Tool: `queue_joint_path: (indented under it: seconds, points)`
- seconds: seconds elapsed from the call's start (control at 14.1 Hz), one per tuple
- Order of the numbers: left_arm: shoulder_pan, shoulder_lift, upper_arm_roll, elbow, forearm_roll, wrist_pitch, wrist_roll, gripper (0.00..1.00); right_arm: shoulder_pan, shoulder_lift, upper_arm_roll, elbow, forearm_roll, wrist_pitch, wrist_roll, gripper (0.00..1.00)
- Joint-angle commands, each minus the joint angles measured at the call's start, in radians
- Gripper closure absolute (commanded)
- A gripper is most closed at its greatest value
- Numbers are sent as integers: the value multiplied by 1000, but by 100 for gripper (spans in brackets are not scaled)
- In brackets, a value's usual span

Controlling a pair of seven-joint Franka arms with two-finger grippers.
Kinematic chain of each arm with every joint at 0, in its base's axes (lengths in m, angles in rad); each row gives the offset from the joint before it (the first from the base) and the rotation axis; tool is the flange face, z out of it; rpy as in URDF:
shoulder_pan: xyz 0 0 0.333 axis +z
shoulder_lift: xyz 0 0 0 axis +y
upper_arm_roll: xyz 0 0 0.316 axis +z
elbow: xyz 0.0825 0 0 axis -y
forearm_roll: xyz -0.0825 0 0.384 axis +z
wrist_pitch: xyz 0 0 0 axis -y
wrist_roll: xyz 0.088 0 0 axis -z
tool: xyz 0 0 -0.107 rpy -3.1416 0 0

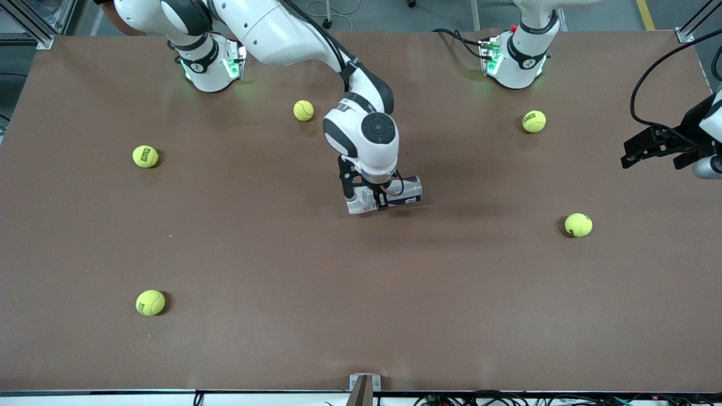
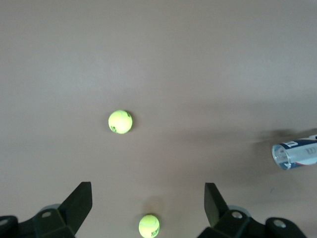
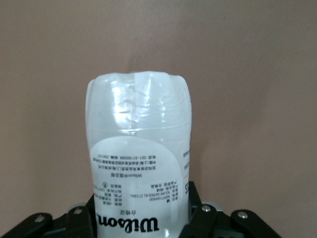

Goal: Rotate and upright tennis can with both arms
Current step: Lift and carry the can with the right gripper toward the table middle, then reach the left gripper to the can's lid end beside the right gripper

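I see the clear plastic tennis can [image 1: 389, 195] held in my right gripper mid-worktop [image 1: 361, 316], 5 yellow tennis balls [image 1: 145, 156] scattered well apart around it.

Right arm [image 1: 293, 34]: glossy white shells, black joint bands, round dark cap on the wrist.
Left arm [image 1: 527, 39]: white, black band, black cable looping at frame right.
Bases [image 1: 211, 67]: white, lit green.
Left gripper [image 1: 648, 148]: black, angular fingers.
Right gripper [image 1: 366, 192]: black, screw heads visible.

- The tennis can [image 1: 386, 196] was seen as clear, with a white, dark blue and red label;
- five tennis balls [image 1: 145, 156] were yellow;
- the table [image 1: 282, 270] was brown.
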State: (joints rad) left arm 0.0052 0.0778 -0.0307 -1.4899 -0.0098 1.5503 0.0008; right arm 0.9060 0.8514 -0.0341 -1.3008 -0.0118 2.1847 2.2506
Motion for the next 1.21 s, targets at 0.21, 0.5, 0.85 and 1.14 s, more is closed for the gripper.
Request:
queue_joint_path:
  seconds: [0.21,0.5,0.85,1.14]
  points:
    - [-4,20,-5,8,14,-47,-7,0,25,106,-14,141,-30,-13,78,34]
    - [-19,42,-6,8,11,-52,-2,0,30,117,-12,152,-28,-8,98,33]
    - [-94,68,-24,8,7,-52,-44,0,30,124,-12,152,-28,-6,124,13]
    - [-96,69,-28,-29,-160,-47,-70,0,30,126,-12,152,-28,-10,127,0]
